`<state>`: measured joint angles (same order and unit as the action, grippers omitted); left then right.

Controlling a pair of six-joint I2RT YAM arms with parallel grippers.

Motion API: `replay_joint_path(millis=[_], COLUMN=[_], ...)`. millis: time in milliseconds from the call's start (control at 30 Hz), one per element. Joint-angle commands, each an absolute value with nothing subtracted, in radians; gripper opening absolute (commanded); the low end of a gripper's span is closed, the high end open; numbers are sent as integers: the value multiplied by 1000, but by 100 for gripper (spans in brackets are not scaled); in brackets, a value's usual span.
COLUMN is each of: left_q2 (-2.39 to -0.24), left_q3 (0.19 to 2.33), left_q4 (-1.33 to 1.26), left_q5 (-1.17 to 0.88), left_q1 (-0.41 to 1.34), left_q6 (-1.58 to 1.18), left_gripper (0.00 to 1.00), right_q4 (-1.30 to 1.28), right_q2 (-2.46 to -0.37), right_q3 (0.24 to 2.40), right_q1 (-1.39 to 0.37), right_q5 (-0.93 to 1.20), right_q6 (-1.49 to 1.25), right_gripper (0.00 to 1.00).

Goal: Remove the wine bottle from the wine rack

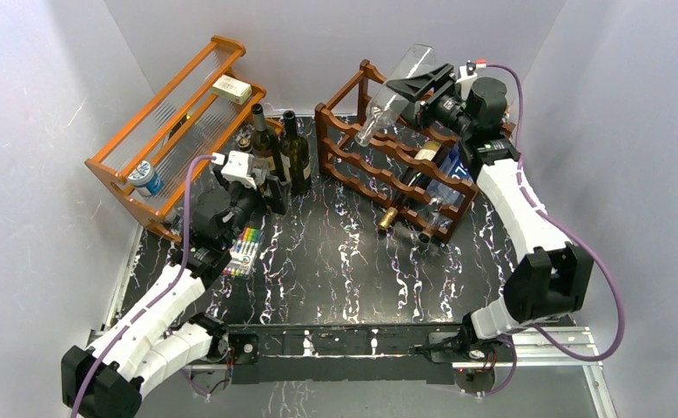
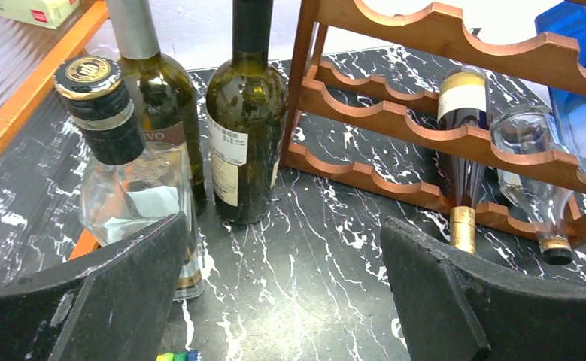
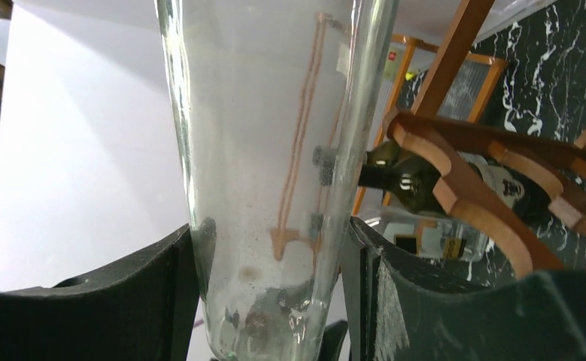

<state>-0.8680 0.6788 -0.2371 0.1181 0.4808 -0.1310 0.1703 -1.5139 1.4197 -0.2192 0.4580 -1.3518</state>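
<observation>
The dark reddish-brown wine rack (image 1: 387,165) stands at the back right of the table; its scalloped rails show in the left wrist view (image 2: 440,83) and the right wrist view (image 3: 463,173). My right gripper (image 1: 418,91) is shut on a clear glass wine bottle (image 1: 394,91), held tilted above the rack's top; both fingers press its body (image 3: 274,150). More bottles lie in the rack: a dark one with a gold cap (image 2: 463,135) and a clear one (image 2: 534,173). My left gripper (image 1: 274,193) is open and empty, well above the table, left of the rack.
Two dark green bottles (image 1: 296,152) and a clear square bottle with a black cap (image 2: 124,173) stand left of the rack. An orange shelf with clear slats (image 1: 174,122) holds a box and a small can. A pack of coloured markers (image 1: 244,252) lies by the left arm.
</observation>
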Motion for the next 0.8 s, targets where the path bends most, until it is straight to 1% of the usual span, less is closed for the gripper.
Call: replay_joint_path(millis=[0, 200, 400, 500, 600, 667, 767], left_q2=[-873, -915, -940, -923, -928, -937, -961], left_q3=[654, 607, 512, 448, 412, 429, 513], left_q4=[-317, -429, -588, -672, -815, -886, -918], left_q5=[50, -62, -167, -167, -205, -237, -244], left_q1=[482, 495, 564, 630, 674, 693, 719], left_q6=[-151, -170, -88, -29, 20, 42, 80], left_gripper=[98, 98, 98, 98, 98, 98, 98], right_q4=[134, 70, 153, 169, 167, 161, 167], right_q2=[-1352, -1211, -1136, -1118, -1101, -1094, -1089], right_q3=[1419, 1307, 1147, 1135, 1146, 1160, 1173], right_q1=[-216, -216, -216, -216, -216, -216, -215], right_q5=[506, 496, 560, 581, 598, 607, 623], right_q6=[-1263, -1230, -1300, -1317, -1321, -1326, -1351], right_gripper=[42, 43, 42, 43, 43, 43, 43])
